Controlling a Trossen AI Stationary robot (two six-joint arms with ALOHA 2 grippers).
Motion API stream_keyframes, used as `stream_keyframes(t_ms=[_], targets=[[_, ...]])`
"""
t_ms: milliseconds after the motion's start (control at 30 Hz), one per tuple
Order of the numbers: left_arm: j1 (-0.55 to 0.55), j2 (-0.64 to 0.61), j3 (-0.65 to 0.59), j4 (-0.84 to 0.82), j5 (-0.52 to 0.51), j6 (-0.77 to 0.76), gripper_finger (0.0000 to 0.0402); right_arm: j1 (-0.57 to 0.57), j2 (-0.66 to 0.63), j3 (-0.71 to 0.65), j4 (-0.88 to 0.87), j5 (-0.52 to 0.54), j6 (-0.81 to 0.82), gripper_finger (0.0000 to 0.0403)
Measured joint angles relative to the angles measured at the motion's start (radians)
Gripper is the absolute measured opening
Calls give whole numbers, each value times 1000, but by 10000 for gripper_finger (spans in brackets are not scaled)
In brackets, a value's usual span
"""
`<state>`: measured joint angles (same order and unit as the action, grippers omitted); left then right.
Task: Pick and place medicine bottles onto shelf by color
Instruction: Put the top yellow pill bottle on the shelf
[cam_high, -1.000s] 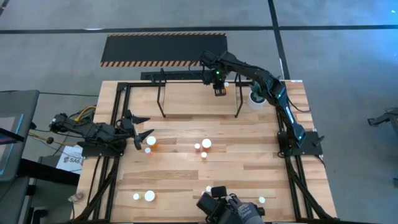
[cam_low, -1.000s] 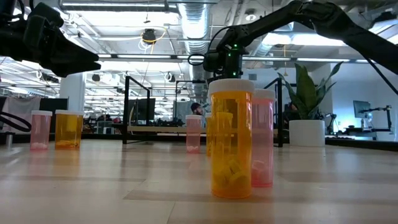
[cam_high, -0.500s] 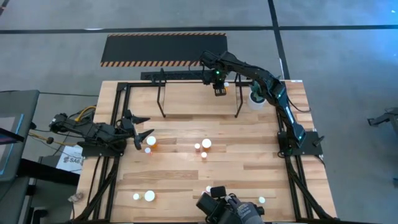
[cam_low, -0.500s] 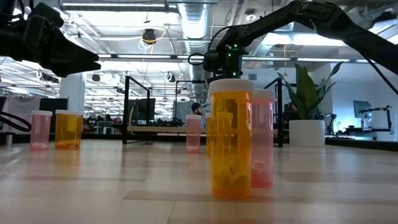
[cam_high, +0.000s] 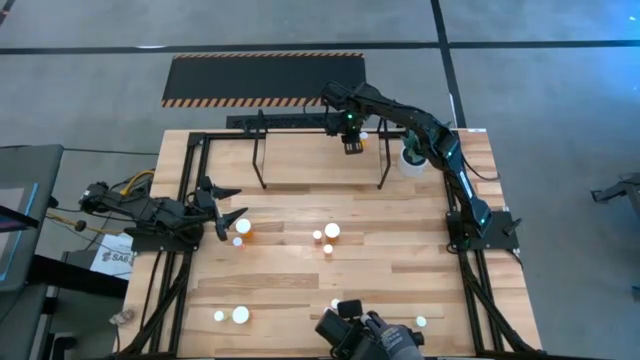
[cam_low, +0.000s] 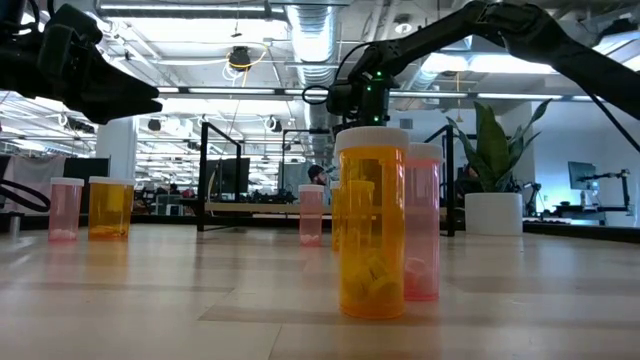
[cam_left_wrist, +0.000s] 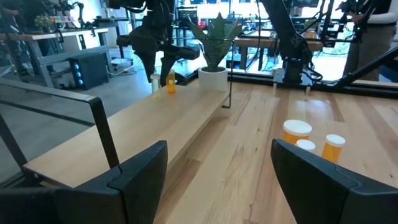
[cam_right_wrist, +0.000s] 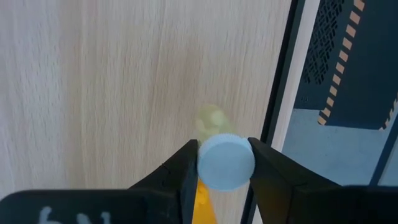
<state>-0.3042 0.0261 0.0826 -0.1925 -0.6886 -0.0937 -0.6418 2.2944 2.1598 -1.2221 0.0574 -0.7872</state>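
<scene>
The shelf (cam_high: 310, 160), a light board in a black rod frame, stands at the table's far side. My right gripper (cam_right_wrist: 226, 163) hangs over its right end, pointing down, shut on a pale medicine bottle with a white cap. An orange bottle stands on the board beside it. Several more medicine bottles stand on their bases on the table: two by the left arm (cam_high: 243, 227), three mid-table (cam_high: 332, 230), others along the near edge (cam_high: 241, 315). My left gripper (cam_high: 232, 203) waits open at the table's left side, holding nothing. My right gripper pinches the bottle's round white cap (cam_right_wrist: 208, 165) between its two fingers (cam_right_wrist: 186, 169), coming from above and pointing down. The bottle is upright below the fingers, over the shelf board. Whether its base rests on the board, I cannot tell.
A white pot with a green plant (cam_high: 410, 158) stands just right of the shelf. A black mat with hazard-striped edges (cam_high: 262, 80) lies on the floor beyond the table. A camera rig (cam_high: 365, 332) sits at the near edge. The shelf's upright posts (cam_high: 259, 150) rise beside the board.
</scene>
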Motion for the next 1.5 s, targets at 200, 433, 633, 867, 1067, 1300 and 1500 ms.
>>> stream_keyframes(t_ms=[200,433,633,867,1067,1300,1500], targets=[[0,0,0,0,0,0,273,0,-3,-38,12,-15,1,155],[0,0,0,0,0,0,273,0,3,-42,12,-17,1,156],[0,0,0,0,0,0,273,0,2,-42,22,-17,1,158],[0,0,0,0,0,0,273,0,2,-42,27,-16,20,174],[0,0,0,0,0,0,273,0,2,-42,18,-10,53,194],[0,0,0,0,0,0,273,0,0,-42,-2,-9,90,218],[0,0,0,0,0,0,273,-1,-17,-22,-44,-7,130,230]])
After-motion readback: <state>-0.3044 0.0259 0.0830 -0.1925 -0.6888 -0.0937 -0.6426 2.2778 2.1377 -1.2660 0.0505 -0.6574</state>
